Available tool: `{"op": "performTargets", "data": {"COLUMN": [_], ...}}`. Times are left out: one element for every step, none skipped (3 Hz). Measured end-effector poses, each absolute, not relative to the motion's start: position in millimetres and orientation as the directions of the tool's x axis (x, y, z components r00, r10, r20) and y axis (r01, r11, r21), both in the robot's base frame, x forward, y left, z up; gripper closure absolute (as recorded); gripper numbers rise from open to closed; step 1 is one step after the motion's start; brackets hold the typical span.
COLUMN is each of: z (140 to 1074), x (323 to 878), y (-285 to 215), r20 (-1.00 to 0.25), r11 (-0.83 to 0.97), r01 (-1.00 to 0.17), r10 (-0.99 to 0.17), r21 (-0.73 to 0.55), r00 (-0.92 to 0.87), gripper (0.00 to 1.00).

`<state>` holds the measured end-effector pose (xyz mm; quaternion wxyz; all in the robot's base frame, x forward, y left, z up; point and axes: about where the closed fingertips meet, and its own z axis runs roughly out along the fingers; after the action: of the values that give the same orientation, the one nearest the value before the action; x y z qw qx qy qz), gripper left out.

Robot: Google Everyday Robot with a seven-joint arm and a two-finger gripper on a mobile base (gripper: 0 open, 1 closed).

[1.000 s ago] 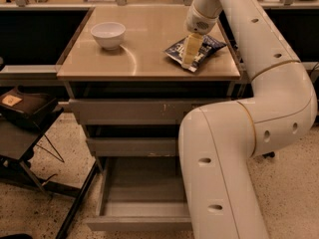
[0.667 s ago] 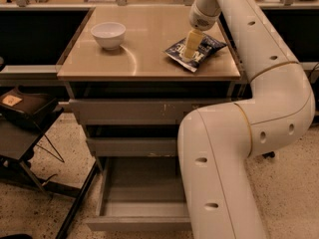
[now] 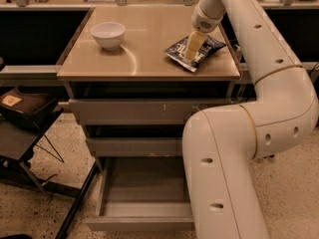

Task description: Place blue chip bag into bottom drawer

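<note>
The blue chip bag lies flat on the tan cabinet top, near its right edge. My gripper reaches down from the white arm and hovers open just above the middle of the bag, covering part of it. The bottom drawer is pulled open below, with its grey box-like inside showing. My arm's large white links hide the drawer's right side.
A white bowl stands at the back left of the cabinet top. Two shallower grey drawers sit above the open one, both shut. A dark stand with a black tray is on the left, over the speckled floor.
</note>
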<state>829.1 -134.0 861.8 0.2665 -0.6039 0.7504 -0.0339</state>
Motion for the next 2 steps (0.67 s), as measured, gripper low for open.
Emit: {"op": "performTargets", "data": {"z": [853.3,853.1], "x": [836.8,836.9], "y": [-144.5,-144.5], "r20": [-0.506,-0.506], "r11": [0.317,0.317], "r01": [-0.875,-0.876], "r10": [-0.857,-0.857], "r21": [-0.365,-0.365], "r00": [-0.100,-0.100], "gripper": [0.00,0.00]}}
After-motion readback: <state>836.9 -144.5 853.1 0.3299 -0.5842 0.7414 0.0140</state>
